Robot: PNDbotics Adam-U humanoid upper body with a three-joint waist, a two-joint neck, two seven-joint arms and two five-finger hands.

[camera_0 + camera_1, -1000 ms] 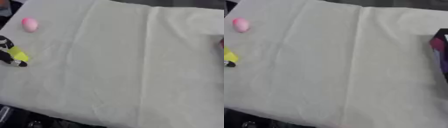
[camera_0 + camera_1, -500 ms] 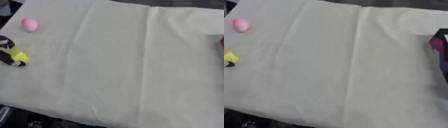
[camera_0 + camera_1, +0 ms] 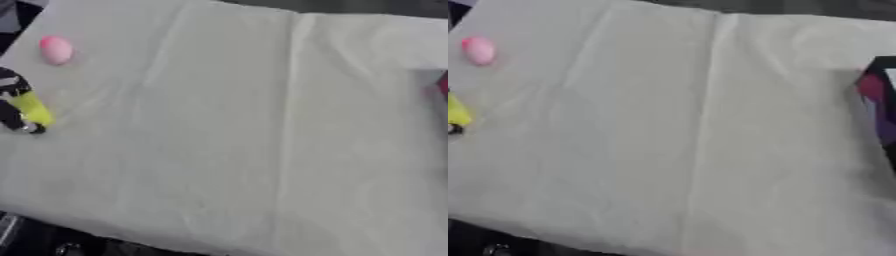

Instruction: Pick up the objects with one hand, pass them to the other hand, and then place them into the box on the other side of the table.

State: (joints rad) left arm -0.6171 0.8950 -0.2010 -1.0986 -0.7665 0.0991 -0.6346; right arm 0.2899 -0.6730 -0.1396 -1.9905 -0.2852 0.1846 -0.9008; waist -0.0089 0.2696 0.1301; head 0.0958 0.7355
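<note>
Holding: a yellow object [image 3: 31,108] is seen pinched in the left hand [image 3: 12,102]; its long axis is tilted.
Box [image 3: 877,105]: far right.
Right hand: unseen.

Staged test setup, likely a lab — table [image 3: 262,150] draped in creased pale cloth, dark surround

Pale cream tablecloth [image 3: 262,125], pink egg-shaped object [image 3: 55,50], yellow object [image 3: 32,108], dark box [image 3: 878,100] with magenta inside.

Pale cloth [image 3: 693,130] covers the table; pink object [image 3: 478,50] far left; dark box [image 3: 878,107] at right edge.
</note>
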